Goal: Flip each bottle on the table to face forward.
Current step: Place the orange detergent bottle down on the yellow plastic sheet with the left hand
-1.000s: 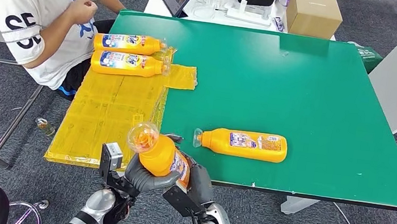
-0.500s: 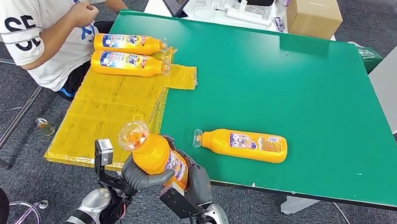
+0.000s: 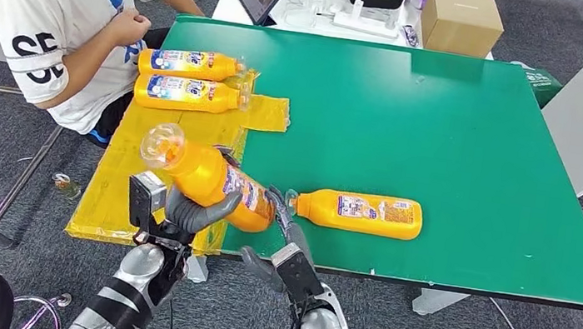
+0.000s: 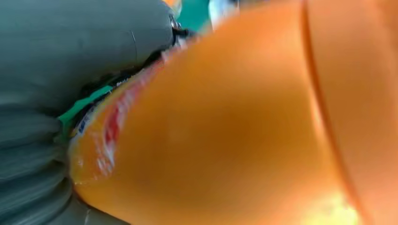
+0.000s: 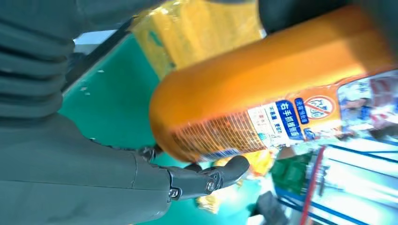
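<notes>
My left hand (image 3: 186, 210) grips an orange bottle (image 3: 211, 176) around its middle and holds it tilted above the table's front edge, clear cap up and to the left. The left wrist view shows the bottle (image 4: 234, 131) pressed against that hand (image 4: 70, 56). My right hand (image 3: 282, 251) sits just below and right of the bottle's base, fingers spread. In the right wrist view its index finger lies under the bottle (image 5: 263, 103) with a gap between them. Another orange bottle (image 3: 362, 213) lies on its side on the green table (image 3: 443, 133), cap to the left.
Two more orange bottles (image 3: 187, 62) (image 3: 188, 93) lie side by side at the far end of a yellow mat (image 3: 155, 156) along the table's left side. A person (image 3: 47, 9) sits at the far left corner. A cardboard box (image 3: 459, 21) stands on a white table behind.
My left hand has carried the bottle up and to the left, tipping it flatter over the mat's edge. My right hand has come off the bottle and stays below its base.
</notes>
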Robot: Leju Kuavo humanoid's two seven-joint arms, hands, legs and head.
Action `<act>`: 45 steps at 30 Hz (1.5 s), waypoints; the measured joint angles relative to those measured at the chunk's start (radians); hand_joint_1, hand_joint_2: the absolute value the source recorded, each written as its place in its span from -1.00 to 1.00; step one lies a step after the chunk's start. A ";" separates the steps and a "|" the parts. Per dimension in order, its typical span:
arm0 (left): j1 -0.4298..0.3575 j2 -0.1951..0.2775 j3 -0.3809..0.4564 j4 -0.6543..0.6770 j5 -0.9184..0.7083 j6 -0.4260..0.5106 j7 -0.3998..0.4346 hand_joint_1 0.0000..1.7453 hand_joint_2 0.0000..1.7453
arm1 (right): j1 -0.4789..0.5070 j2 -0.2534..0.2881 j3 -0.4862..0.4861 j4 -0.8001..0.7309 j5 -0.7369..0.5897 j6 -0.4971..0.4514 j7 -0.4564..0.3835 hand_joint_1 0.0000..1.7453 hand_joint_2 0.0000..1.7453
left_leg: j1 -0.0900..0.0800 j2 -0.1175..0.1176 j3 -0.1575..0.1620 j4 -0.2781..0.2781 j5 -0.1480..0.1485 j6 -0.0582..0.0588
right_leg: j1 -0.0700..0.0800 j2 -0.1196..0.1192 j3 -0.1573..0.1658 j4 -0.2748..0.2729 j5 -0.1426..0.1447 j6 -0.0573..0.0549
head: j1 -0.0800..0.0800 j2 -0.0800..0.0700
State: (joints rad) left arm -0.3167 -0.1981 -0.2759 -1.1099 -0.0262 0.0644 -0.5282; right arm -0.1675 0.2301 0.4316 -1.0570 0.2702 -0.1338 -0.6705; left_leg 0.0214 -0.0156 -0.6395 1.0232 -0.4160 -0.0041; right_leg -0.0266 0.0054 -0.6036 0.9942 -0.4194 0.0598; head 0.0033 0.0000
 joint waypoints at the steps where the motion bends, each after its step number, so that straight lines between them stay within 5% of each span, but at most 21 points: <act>1: -0.009 0.000 0.011 0.002 -0.020 0.045 -0.006 1.00 1.00 | 0.003 -0.002 -0.001 -0.028 -0.012 0.010 -0.008 -1.00 -1.00 | 0.000 0.001 0.000 0.000 0.000 0.000 | 0.000 0.000 0.000 0.000 0.000 0.000 | -0.001 0.000; 5: -0.067 0.008 0.077 0.018 -0.115 0.234 -0.022 1.00 1.00 | 0.017 -0.010 -0.006 -0.153 -0.055 0.018 -0.023 -1.00 -1.00 | 0.000 0.002 0.000 0.000 0.000 0.000 | 0.000 0.001 -0.002 0.000 0.000 0.000 | 0.000 0.000; 8: -0.131 0.026 0.122 0.051 -0.236 0.356 -0.018 1.00 1.00 | 0.041 -0.011 -0.025 -0.249 -0.075 -0.059 -0.027 -1.00 -1.00 | 0.000 0.001 0.000 0.000 0.000 0.000 | 0.000 0.001 -0.001 0.000 0.000 0.000 | -0.001 0.000; 16: -0.199 0.052 0.171 0.126 -0.343 0.426 -0.006 1.00 1.00 | 0.069 -0.012 -0.052 -0.378 -0.089 -0.146 -0.030 -1.00 -1.00 | 0.000 0.002 0.000 0.000 0.000 -0.001 | 0.000 0.001 -0.001 0.000 0.000 0.000 | 0.000 0.000; 20: -0.242 0.069 0.168 0.218 -0.609 0.545 0.082 1.00 1.00 | 0.074 -0.009 -0.062 -0.433 -0.134 -0.291 -0.030 -1.00 1.00 | 0.000 0.002 0.000 0.000 0.000 -0.001 | 0.000 0.001 -0.001 0.000 0.000 0.000 | 0.000 0.000; 31: -0.310 0.124 0.132 0.546 -0.981 0.563 0.260 1.00 1.00 | 0.081 0.003 -0.101 -0.476 -0.161 -0.337 -0.030 -1.00 1.00 | 0.000 0.005 0.000 0.000 0.000 -0.001 | 0.000 0.002 -0.001 0.000 0.000 0.000 | -0.001 0.000; 45: -0.331 0.155 0.074 0.645 -1.114 0.521 0.280 1.00 1.00 | 0.086 0.012 -0.126 -0.474 -0.170 -0.315 -0.030 -1.00 1.00 | 0.000 0.005 0.006 0.000 0.000 -0.001 | 0.000 0.002 0.004 0.000 0.000 0.000 | 0.000 0.000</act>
State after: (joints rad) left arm -0.6475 -0.0432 -0.2017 -0.4654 -1.1399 0.5852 -0.2484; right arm -0.0819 0.2422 0.3057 -1.5312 0.0999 -0.4490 -0.7000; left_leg 0.0216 -0.0106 -0.6335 1.0229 -0.4160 -0.0050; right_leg -0.0263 0.0072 -0.5997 0.9947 -0.4191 0.0593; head 0.0030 0.0000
